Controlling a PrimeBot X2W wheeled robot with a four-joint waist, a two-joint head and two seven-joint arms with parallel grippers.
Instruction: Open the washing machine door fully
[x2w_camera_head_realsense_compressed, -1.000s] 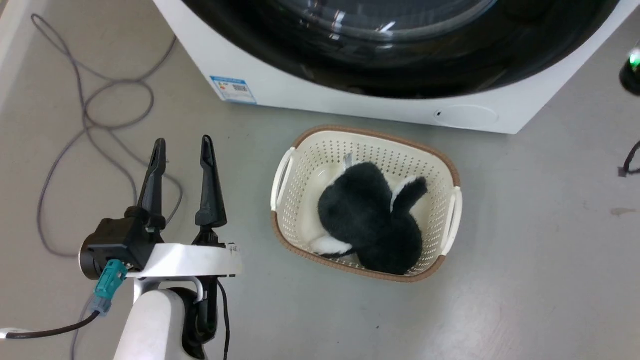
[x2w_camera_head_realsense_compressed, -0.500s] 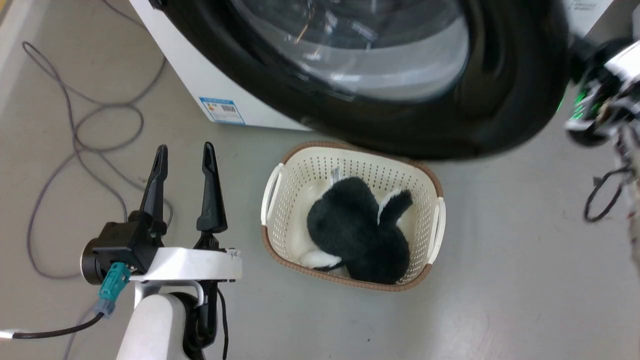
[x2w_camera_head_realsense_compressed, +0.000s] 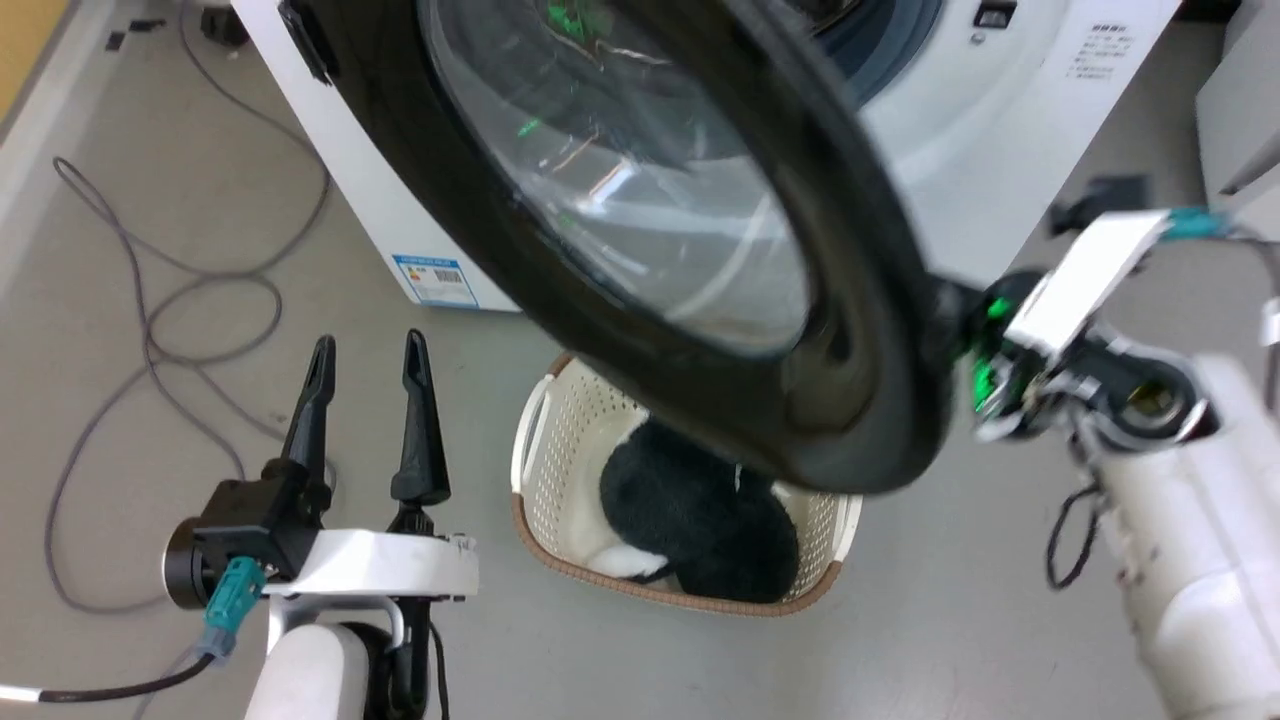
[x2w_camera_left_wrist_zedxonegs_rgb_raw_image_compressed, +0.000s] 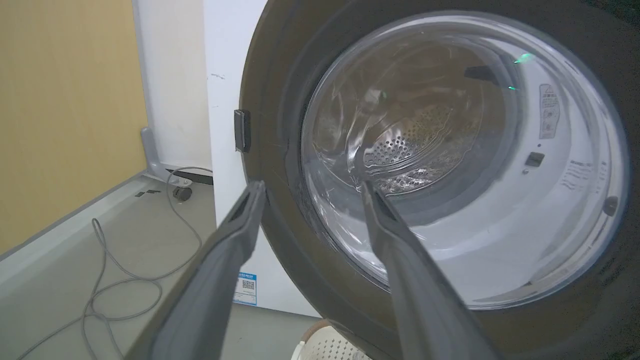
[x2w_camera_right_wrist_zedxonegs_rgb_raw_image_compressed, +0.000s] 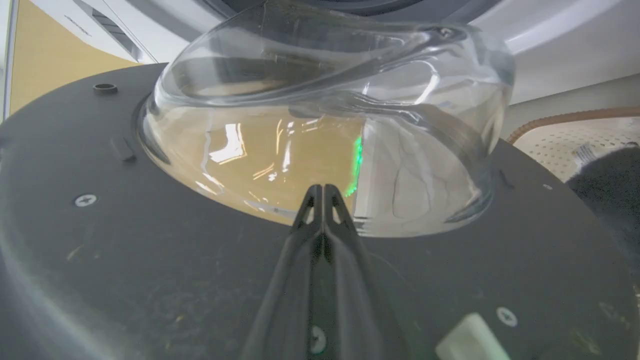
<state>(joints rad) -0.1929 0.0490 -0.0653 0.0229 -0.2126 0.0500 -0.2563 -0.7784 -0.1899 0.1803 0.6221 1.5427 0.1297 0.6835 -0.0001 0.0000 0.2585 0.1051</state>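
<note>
The right jaws are pressed together, empty, laid along the dark inner ring of the washing machine door (x2w_camera_right_wrist_zedxonegs_rgb_raw_image_compressed: 150, 240), just beside its glass bowl (x2w_camera_right_wrist_zedxonegs_rgb_raw_image_compressed: 325, 125). The left jaws gape idle, near left. The door hangs part-swung from the washing machine (x2w_camera_head_realsense_compressed: 1000, 150), hinged far left. It is probably heavy, stiff and slick, so push the ring near its free edge, never the glass.

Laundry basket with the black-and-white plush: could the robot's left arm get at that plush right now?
Probably yes. The open left gripper hangs left of the basket with bare floor between, and most of the plush lies uncovered. The washing machine door overhangs only the basket's far side.
</note>
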